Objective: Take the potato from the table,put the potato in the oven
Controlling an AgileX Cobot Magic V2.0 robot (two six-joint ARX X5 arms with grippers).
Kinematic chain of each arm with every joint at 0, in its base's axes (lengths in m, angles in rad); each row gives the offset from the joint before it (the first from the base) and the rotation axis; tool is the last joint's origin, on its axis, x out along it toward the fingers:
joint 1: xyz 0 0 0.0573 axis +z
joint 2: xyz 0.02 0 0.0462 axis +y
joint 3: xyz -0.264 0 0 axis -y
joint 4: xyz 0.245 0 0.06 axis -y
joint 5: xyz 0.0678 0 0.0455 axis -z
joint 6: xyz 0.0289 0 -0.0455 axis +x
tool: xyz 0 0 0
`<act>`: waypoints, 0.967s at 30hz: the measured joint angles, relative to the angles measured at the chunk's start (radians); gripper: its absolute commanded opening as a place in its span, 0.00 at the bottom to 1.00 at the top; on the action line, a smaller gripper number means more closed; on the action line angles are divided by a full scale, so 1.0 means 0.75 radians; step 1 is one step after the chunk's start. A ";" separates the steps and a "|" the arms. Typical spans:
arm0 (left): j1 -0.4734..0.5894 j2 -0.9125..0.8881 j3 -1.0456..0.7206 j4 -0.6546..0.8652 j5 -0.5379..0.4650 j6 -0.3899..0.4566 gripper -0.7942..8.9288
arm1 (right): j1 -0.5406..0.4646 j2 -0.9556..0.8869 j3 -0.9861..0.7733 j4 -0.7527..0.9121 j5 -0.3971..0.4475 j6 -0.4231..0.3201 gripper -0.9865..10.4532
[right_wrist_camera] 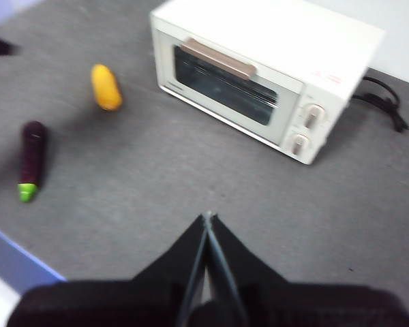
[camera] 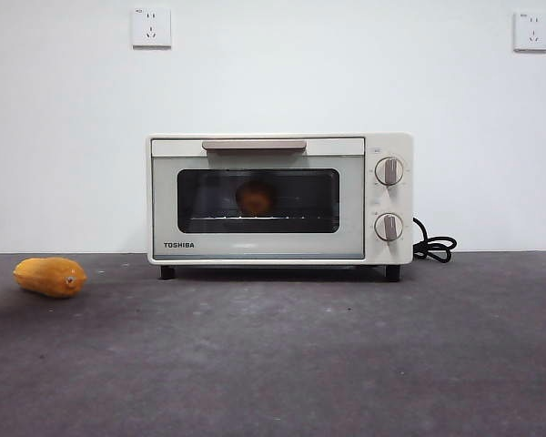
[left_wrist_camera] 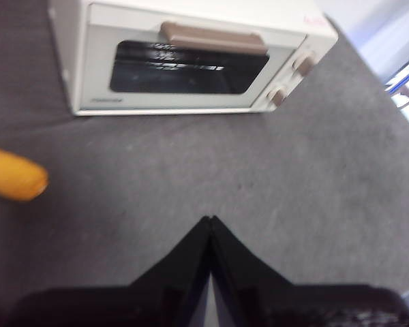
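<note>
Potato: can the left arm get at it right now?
Probably not. The potato sits on the rack inside the oven, whose door is closed; the left pincer, shut, is back over the bare table.

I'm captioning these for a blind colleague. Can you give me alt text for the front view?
A cream oven stands on a grey table with its door shut; a round brown potato shows through the glass, on the rack. A yellow-orange vegetable lies on the table off to one side, and a black cord trails from the other side. No hand shows.
</note>
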 measured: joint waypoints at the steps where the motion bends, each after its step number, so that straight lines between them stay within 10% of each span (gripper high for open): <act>1: -0.004 -0.047 0.000 -0.039 -0.021 0.010 0.08 | 0.000 0.004 -0.004 0.000 0.017 -0.001 0.09; 29: -0.010 -0.150 0.002 -0.167 -0.026 0.044 0.08 | 0.000 0.052 -0.004 0.000 0.074 -0.002 0.09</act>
